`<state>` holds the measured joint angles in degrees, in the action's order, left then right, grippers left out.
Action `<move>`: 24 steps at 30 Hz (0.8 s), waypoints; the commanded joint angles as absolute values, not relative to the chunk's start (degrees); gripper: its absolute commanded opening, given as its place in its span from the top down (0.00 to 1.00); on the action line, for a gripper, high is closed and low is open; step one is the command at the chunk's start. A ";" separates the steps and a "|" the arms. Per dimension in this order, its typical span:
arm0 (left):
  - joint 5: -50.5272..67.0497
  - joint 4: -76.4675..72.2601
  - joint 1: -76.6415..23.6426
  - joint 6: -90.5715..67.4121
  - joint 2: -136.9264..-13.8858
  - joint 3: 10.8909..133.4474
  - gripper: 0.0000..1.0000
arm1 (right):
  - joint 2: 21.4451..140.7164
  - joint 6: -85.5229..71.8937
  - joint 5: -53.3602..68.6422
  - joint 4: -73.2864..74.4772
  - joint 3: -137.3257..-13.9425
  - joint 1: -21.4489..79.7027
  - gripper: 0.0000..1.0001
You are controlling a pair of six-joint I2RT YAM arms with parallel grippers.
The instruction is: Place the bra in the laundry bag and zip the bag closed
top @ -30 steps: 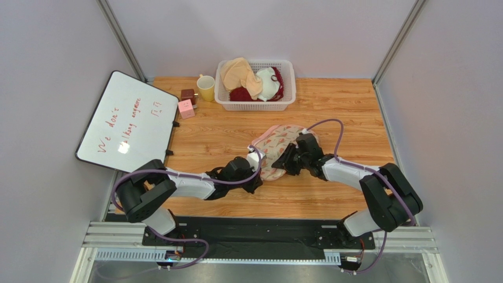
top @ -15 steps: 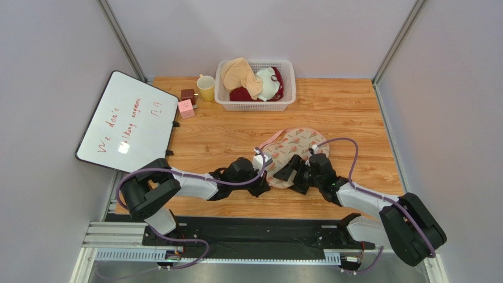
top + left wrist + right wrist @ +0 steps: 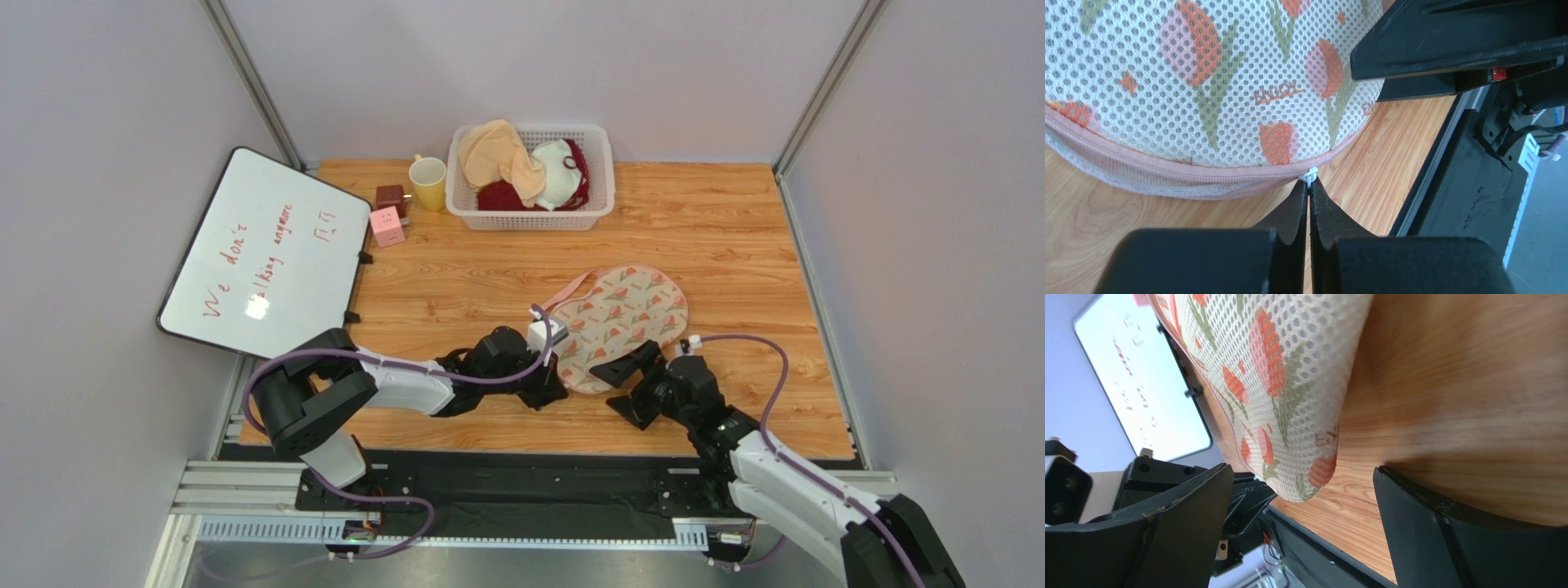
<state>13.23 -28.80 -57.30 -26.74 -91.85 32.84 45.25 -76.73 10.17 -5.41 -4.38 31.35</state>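
Note:
The laundry bag lies flat and bulging on the wooden table, cream mesh with red prints and pink zipper edging; it also shows in the left wrist view and the right wrist view. The grey bra is hidden; I cannot see it. My left gripper is at the bag's near-left edge, shut on the small white zipper pull. My right gripper is open and empty, just off the bag's near end, not touching it.
A white slatted basket with a beige bra and a white and dark-red bra stands at the back. A yellow mug, a brown cube and a pink cube stand at the back left. A whiteboard leans at the left edge.
My right gripper let go of the bag and drew back toward the near edge. The bag now lies uncovered and flat. My left gripper moved right along the zipper with the pull.

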 commanded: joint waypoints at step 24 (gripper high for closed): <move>12.23 -23.85 -61.96 -27.78 -96.33 41.31 1.00 | 38.59 -81.39 -4.83 3.77 -5.98 33.66 0.79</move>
<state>15.25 -28.01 -61.63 -28.21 -95.90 38.68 39.88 -82.72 -0.56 2.83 -4.08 33.74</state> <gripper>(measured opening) 0.006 0.324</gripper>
